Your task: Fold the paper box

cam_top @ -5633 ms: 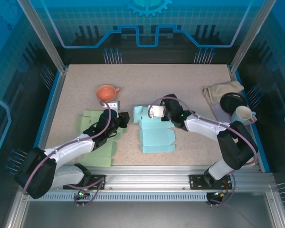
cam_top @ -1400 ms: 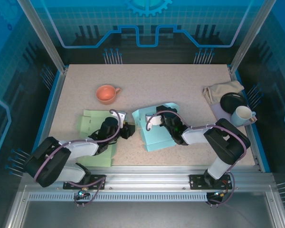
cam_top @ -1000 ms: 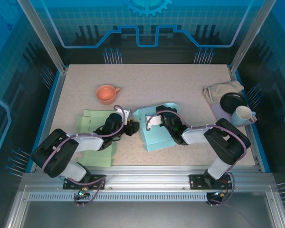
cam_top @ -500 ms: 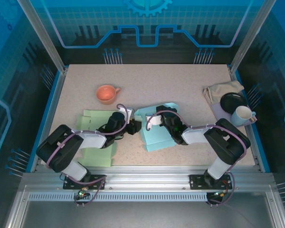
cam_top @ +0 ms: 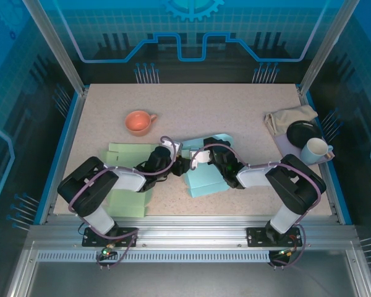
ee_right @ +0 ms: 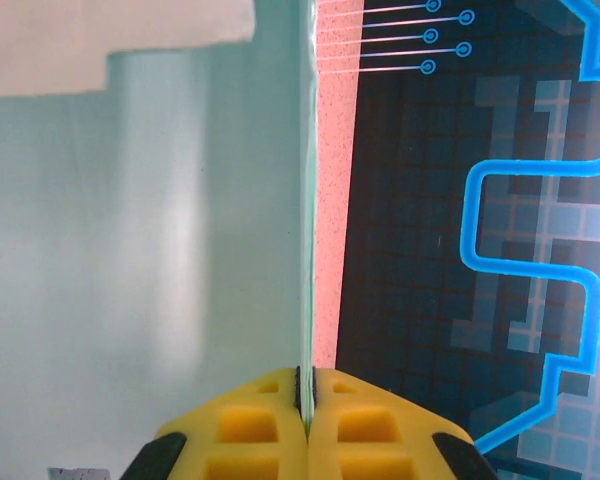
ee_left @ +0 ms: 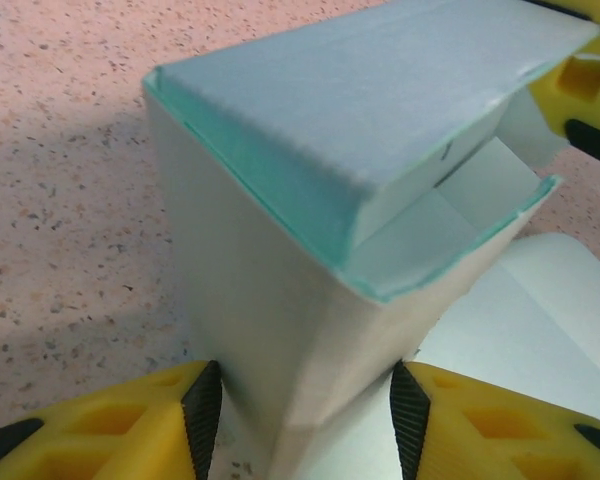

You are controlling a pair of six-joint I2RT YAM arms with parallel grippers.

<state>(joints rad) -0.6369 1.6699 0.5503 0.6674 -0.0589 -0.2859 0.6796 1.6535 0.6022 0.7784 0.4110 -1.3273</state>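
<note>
The light blue paper box (cam_top: 205, 180) lies mid-table, partly folded up, with a raised wall and a flap bent over it (ee_left: 310, 150). My left gripper (cam_top: 182, 164) is at its left side. In the left wrist view my left gripper (ee_left: 306, 412) stands open astride the box's near corner, a black pad (ee_left: 202, 415) close on each side. My right gripper (cam_top: 208, 153) holds the upright back panel. In the right wrist view my right gripper (ee_right: 306, 388) is shut on the thin edge of that panel (ee_right: 130, 250).
A flat green paper sheet (cam_top: 125, 185) lies under the left arm. An orange cup (cam_top: 139, 122) stands behind it. At the right edge are a beige cloth (cam_top: 289, 117), a black plate (cam_top: 302, 131) and a white mug (cam_top: 316, 150).
My left gripper has travelled right from over the green sheet to the box's left corner, staying open. The right gripper has kept its hold on the raised panel.
</note>
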